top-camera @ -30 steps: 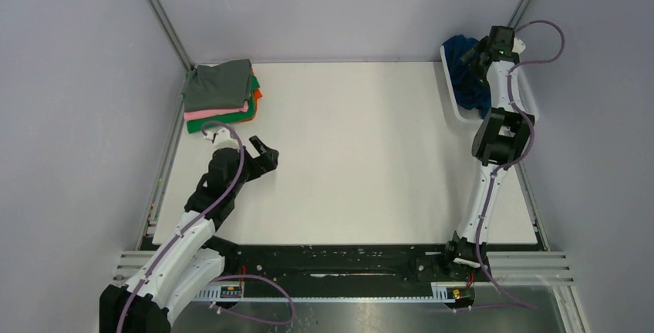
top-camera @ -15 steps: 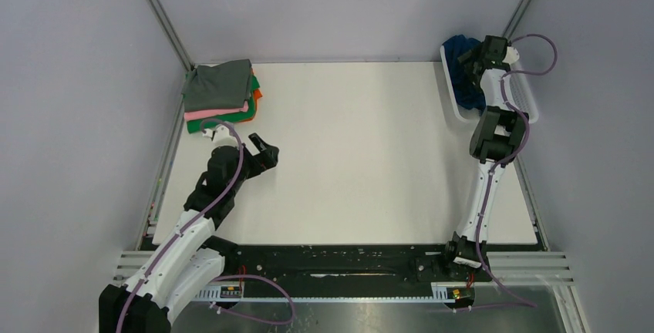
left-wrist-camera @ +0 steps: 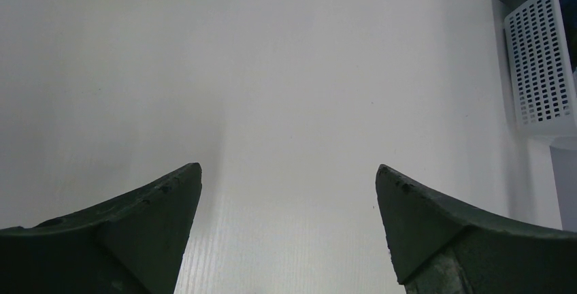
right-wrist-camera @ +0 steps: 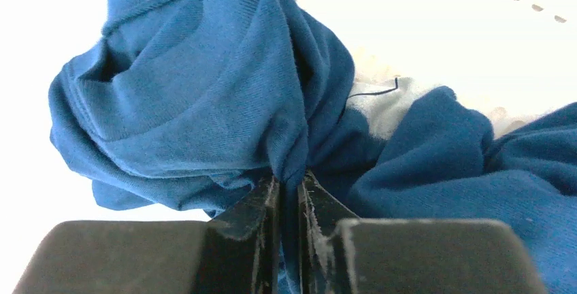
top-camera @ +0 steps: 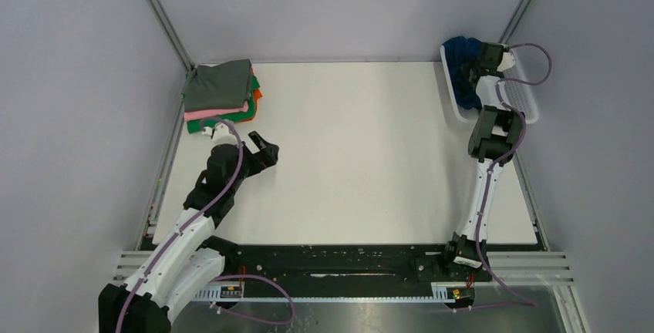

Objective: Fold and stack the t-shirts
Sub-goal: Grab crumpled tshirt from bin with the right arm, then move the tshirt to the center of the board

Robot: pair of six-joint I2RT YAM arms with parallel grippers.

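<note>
I can't read any words or numbers anywhere, not on the shirts, the basket or the arms.

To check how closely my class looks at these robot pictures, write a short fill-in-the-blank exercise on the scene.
1. The crumpled t-shirt pinched by the right gripper is coloured ____.
2. The top shirt of the folded stack is ____.
3. The left gripper hangs over the table with its jaws ____.

Missing words: blue; grey; open.
</note>
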